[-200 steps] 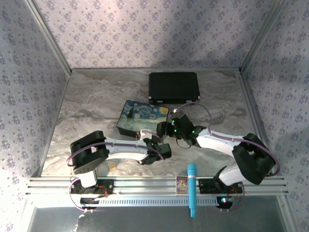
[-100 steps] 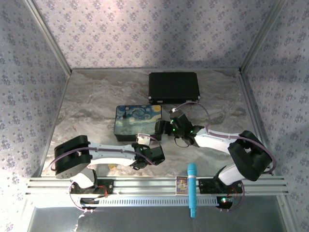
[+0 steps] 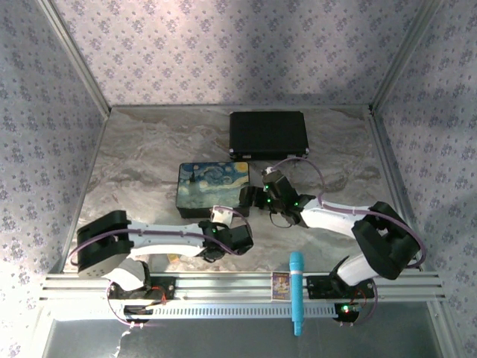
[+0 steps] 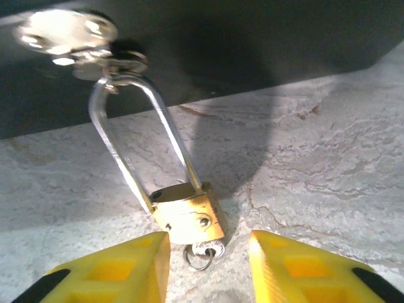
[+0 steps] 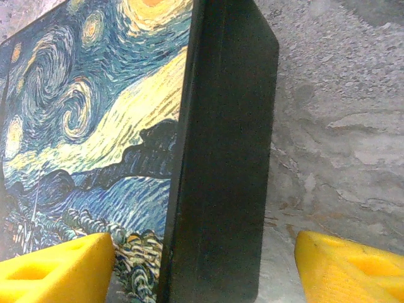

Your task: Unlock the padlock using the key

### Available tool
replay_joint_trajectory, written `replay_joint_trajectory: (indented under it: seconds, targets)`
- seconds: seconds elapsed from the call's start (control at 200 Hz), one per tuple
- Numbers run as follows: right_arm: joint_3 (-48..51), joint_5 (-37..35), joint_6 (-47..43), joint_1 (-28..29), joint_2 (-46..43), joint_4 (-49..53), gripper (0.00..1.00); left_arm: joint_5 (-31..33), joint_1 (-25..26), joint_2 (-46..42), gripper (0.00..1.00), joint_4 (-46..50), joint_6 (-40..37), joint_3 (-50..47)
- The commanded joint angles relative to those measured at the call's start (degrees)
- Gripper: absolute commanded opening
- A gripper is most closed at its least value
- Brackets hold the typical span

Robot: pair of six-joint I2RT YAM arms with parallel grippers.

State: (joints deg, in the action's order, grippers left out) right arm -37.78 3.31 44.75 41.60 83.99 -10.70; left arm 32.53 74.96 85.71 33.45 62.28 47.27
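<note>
Marble-patterned tabletop (image 3: 141, 149), grey-white with brownish veins, serving as the floor of the cell. Wallpapered walls (image 3: 223, 45) printed with small purple flowers rise behind it and on both sides of it, joined by slanting aluminium posts (image 3: 74, 56). A slotted aluminium rail (image 3: 223, 287) runs along its near edge. Light falls brightest on the wall behind it.

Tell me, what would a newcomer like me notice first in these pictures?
The swirling starry-night painted box in the middle of the marbled table draws the eye first, with a plain black case behind it. Next comes the tiny brass padlock hooked to the box's near side, lying between the open yellow fingers of the left pincer. The right pincer straddles the box's side wall.
</note>
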Motion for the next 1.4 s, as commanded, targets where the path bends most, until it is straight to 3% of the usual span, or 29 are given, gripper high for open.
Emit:
replay_joint_trajectory:
  seconds: [0.0,0.25,0.47,0.875,1.394]
  targets:
    - [2.7,-3.9,-3.8,-0.5,1.2,14.0,0.77,1.8,-1.5,-5.8,0.45,3.4,0.8,-0.9]
    - [-0.4,-2.6,-6.4,-1.6,0.6,16.6,0.77,0.5,-4.6,-11.1,0.49,-15.8,-11.3,-12.5]
    - [1.2,-1.9,-5.7,-1.8,0.6,15.3,0.76,-5.7,-8.6,-14.6,0.48,-29.0,-14.6,-21.9]
    - [1.2,-1.8,-4.8,-1.7,2.0,15.2,0.76,-8.0,-8.6,-16.3,0.47,-33.6,-15.5,-23.9]
    - [1.4,-1.7,-4.9,-1.7,2.5,14.6,0.75,-5.3,-8.1,-6.1,0.32,-29.5,-12.0,-20.3]
